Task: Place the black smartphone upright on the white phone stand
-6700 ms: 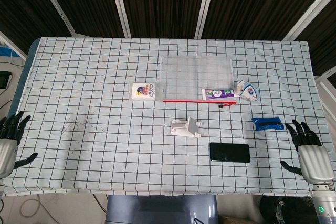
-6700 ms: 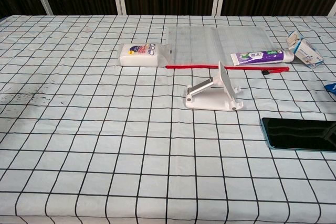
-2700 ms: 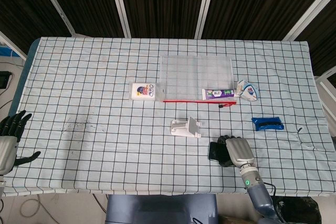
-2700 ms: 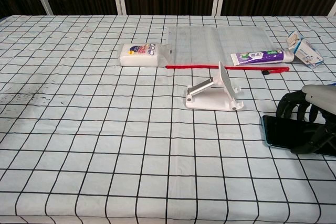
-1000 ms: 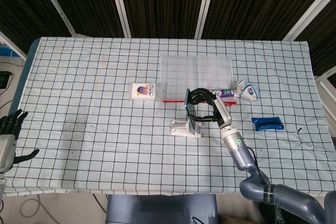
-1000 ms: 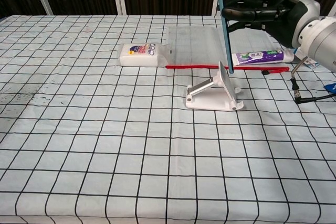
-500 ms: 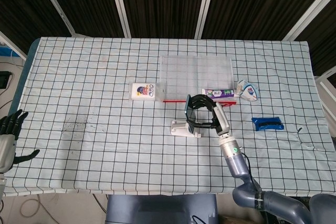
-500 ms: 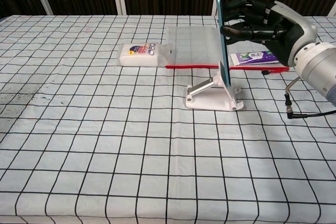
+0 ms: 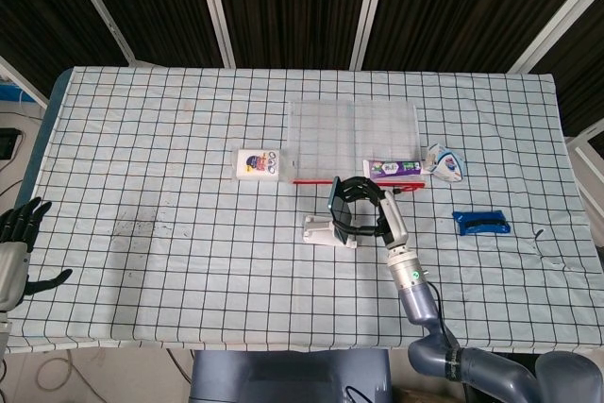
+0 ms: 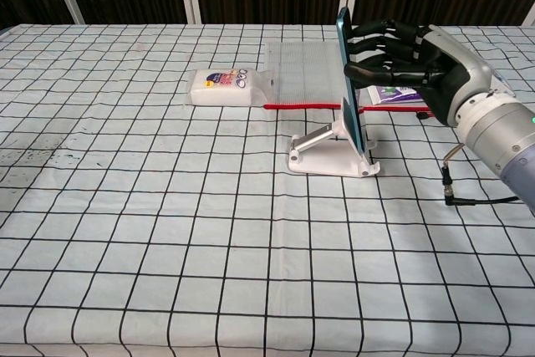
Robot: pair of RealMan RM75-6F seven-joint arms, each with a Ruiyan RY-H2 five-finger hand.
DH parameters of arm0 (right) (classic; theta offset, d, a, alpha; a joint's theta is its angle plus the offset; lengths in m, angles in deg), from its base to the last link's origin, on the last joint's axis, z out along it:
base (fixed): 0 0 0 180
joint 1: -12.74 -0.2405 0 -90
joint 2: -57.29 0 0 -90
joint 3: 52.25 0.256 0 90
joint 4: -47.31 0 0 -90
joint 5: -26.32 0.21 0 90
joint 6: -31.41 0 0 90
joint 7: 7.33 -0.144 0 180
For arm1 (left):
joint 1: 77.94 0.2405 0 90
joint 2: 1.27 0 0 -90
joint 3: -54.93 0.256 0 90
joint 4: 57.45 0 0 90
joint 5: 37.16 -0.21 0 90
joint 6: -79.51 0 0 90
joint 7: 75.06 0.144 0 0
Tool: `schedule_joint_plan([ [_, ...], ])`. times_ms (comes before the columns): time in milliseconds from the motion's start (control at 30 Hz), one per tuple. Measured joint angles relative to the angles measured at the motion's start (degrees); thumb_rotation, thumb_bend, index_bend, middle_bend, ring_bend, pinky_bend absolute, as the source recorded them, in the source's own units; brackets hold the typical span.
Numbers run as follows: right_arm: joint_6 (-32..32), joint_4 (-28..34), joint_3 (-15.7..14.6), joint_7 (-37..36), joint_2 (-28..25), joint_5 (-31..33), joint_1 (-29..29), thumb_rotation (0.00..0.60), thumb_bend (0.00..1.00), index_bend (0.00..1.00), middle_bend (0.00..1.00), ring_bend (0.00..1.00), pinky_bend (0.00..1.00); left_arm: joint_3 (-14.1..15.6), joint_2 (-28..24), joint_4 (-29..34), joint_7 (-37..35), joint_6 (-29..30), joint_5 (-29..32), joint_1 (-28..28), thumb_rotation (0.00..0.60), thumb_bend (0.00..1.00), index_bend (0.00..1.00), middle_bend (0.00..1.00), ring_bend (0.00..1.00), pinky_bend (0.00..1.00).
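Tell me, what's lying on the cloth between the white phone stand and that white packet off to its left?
Nothing but bare checked cloth. In the chest view, the stretch from the stand to the packet is empty; the red strip lies further back.

The right hand (image 10: 401, 60) hides most of the toothpaste tube (image 10: 393, 94); the left hand (image 9: 17, 243) is cut by the frame edge.

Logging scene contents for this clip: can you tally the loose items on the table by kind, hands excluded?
Phones: 1, the black smartphone
Phone stands: 1, the white phone stand
Toothpaste tubes: 1
Clear zip bags: 1
White packets: 1
Small cartons: 1
Blue items: 1
Total: 7
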Motion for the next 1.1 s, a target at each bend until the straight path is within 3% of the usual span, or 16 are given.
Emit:
schedule_joint_plan([
  [867, 0.7, -4.4, 0.1, 1.2, 3.8, 1.2, 0.0, 0.600, 0.32, 0.56, 0.51, 0.45, 0.47, -0.1, -0.1, 0.1, -0.3, -0.2, 0.3, 0.0, 0.600, 0.00, 0.00, 0.00, 0.00, 0.00],
  [1100, 0.0, -5.1, -0.1, 2.1, 4.3, 0.8, 0.2, 0.600, 0.31, 0.56, 0.47, 0.41, 0.44, -0.1, -0.1, 0.2, -0.3, -0.2, 0.3, 0.0, 0.600, 0.00, 0.00, 0.00, 0.00, 0.00],
])
